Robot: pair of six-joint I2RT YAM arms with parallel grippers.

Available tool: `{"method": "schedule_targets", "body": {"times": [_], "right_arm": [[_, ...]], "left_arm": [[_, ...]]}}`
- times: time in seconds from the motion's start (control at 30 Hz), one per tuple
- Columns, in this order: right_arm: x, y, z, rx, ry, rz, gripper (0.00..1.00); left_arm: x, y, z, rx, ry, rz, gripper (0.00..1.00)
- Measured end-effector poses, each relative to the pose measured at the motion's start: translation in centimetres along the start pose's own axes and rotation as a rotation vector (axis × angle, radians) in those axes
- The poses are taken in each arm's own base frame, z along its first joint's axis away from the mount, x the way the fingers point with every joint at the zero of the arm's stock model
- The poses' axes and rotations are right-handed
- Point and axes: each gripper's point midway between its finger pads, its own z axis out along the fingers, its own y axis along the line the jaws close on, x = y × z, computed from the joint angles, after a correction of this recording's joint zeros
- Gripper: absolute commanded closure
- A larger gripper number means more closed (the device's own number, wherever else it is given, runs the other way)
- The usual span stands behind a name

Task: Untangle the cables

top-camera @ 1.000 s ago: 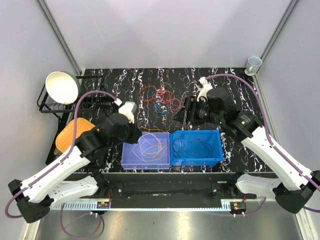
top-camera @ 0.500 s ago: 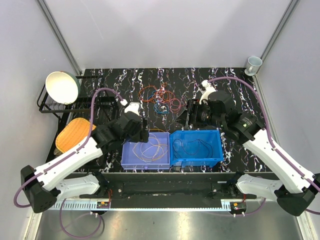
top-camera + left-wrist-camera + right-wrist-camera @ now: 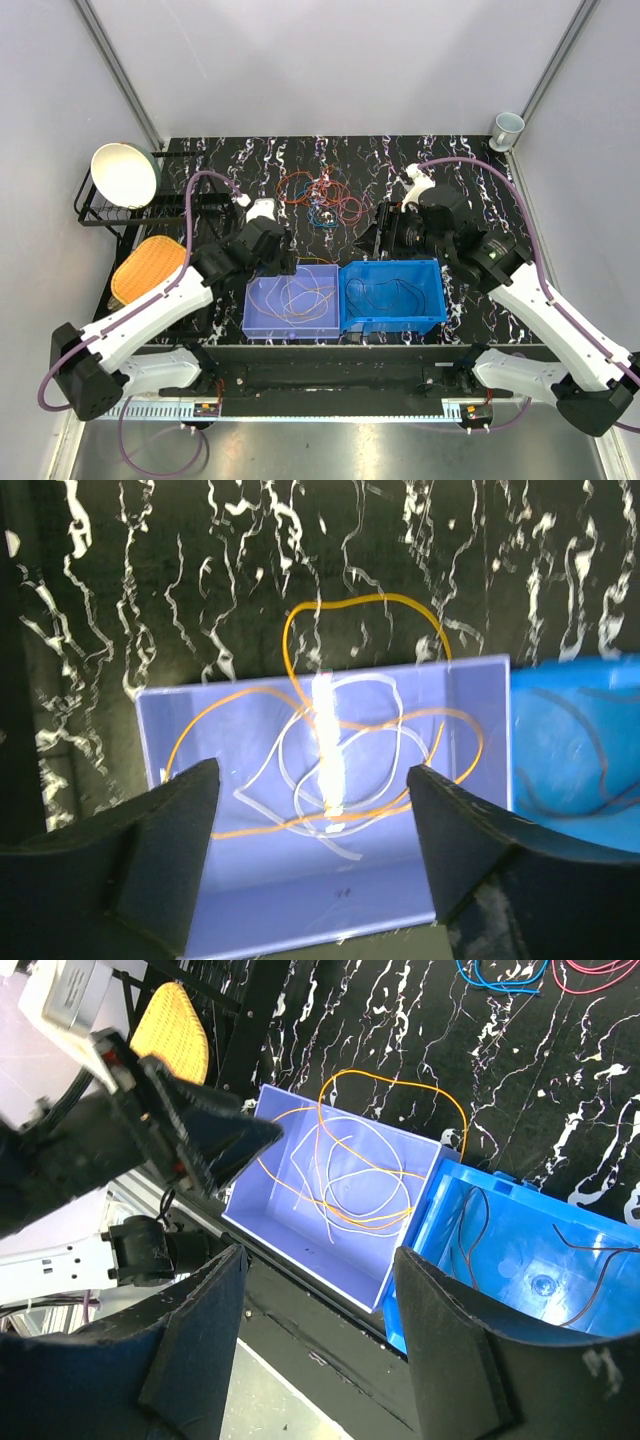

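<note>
Top external: cables (image 3: pixel 322 199) loosely tangled

Overhead and close wrists, seemingly sharing lilac bin (image 3: pixel 290 330)

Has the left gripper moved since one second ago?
Yes. In the top view the left gripper has come down near the far-left corner of the lilac bin.

The right gripper (image 3: pixel 320 1355) hangs with its dark fingers spread wide, nothing between them, just beyond the far edge of a lavender bin (image 3: pixel 295 1232) and the blue bin (image 3: pixel 525 1250) touching it. Orange and white cables (image 3: pixel 345 1178) coil in the lavender bin, one orange loop spilling over its far rim onto the black marbled table (image 3: pixel 400 1020); thin dark wires (image 3: pixel 478 1215) lie in the blue one.
</note>
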Motion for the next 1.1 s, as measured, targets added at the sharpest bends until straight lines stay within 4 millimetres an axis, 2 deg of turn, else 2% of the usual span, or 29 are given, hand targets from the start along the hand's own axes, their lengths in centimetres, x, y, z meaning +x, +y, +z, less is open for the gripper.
{"method": "schedule_targets", "body": {"times": [0.13, 0.3, 0.43, 0.57, 0.77, 1.1], "right_arm": [[0.2, -0.1, 0.0, 0.003, 0.001, 0.0, 0.33], [0.3, -0.4, 0.1, 0.007, 0.005, -0.007, 0.33], [0.4, -0.7, 0.2, 0.018, 0.003, -0.015, 0.33], [0.4, -0.9, 0.3, 0.028, 0.003, -0.025, 0.34], [0.6, -1.3, 1.0, 0.045, 0.018, -0.035, 0.34], [0.8, -1.5, 1.3, 0.052, 0.027, -0.045, 0.34]], "left_arm": [[-0.3, -0.1, 2.1, 0.012, -0.005, -0.054, 0.35], [0.7, 0.0, 5.0, -0.001, 0.042, -0.07, 0.41], [1.7, -0.4, 6.4, 0.009, 0.069, -0.068, 0.44], [2.3, -0.4, 7.0, 0.016, 0.081, -0.07, 0.47], [2.1, -0.3, 7.7, 0.015, 0.071, -0.081, 0.53], [3.5, 0.7, 8.2, -0.009, 0.099, -0.082, 0.54]]}}
